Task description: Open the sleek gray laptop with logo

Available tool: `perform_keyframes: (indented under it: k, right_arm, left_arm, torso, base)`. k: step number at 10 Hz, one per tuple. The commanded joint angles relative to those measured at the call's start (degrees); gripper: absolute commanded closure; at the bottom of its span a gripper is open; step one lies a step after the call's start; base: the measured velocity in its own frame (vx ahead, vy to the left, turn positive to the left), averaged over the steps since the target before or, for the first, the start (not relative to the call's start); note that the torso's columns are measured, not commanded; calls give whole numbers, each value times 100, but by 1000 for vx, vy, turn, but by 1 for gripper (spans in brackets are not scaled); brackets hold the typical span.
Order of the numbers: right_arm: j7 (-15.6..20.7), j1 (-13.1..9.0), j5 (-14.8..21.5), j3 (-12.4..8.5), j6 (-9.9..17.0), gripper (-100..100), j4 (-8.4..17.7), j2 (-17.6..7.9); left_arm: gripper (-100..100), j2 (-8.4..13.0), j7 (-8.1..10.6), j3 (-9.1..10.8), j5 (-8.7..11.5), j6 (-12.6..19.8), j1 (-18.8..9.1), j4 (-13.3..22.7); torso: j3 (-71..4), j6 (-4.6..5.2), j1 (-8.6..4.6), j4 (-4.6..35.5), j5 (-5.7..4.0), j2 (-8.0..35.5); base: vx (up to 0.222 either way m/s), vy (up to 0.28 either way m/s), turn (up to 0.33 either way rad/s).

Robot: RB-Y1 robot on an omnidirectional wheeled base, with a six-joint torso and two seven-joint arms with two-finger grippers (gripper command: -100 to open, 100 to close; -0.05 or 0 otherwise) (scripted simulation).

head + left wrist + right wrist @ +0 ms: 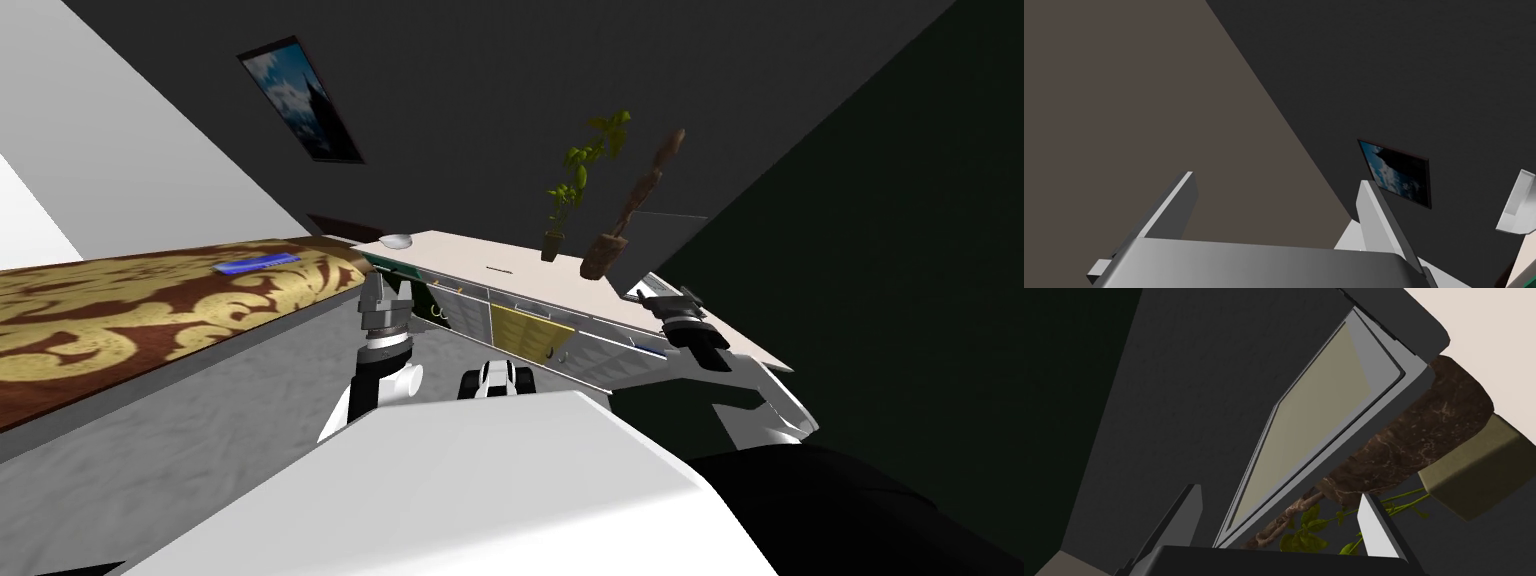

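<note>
The grey laptop [1314,423] stands with its lid raised, and its pale screen in a grey bezel faces my right hand. My right gripper [1279,513] is open, and the lid's near edge runs down between its two fingers without either one pressing it. In the head view the lid [665,245] is a thin dark panel at the right end of the white desk top [470,255], with my right gripper [655,293] just at its base. My left gripper [385,288] hangs open and empty at the desk's left front; its fingers [1374,210] stand wide apart.
A potted plant [580,180] and a brown sculpture [630,210] stand on the desk just behind the laptop. A small white object [396,241] lies at the desk's left end. Drawers and cabinet doors run under the top. A bed with a brown-gold cover [150,310] lies to the left.
</note>
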Motion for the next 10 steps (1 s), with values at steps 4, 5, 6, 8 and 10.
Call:
perform_keyframes:
  k: [4, 5, 6, 8, 10]
  right_arm:
    - [906, -44, 45, -460, 558, -100, 444, -645]
    - [1012, -47, 49, -517, 624, -100, 495, -739]
    - [1099, -50, 52, -564, 678, -100, 536, -819]
    - [1125, -35, 42, -597, 691, -100, 563, -879]
    - [1136, -13, -22, -636, 761, -100, 560, -987]
  left_arm:
    - [0, 0, 0, 0, 0, 0, 0, 0]
    - [0, 0, 0, 0, 0, 0, 0, 0]
    - [0, 0, 0, 0, 0, 0, 0, 0]
    - [0, 0, 0, 0, 0, 0, 0, 0]
    - [0, 1, 0, 1, 0, 0, 0, 0]
  torso:
    - [-4, 1, 6, -2, 2, -5]
    - [-1, 1, 5, -1, 1, 0]
    - [1, 2, 1, 0, 1, 2]
    - [3, 1, 0, 1, 0, 5]
    - [-3, -1, -14, -1, -3, -5]
  base:
    - [70, 125, 55]
    - [69, 97, 37]
    - [57, 76, 28]
    - [35, 46, 20]
    - [47, -25, 31]
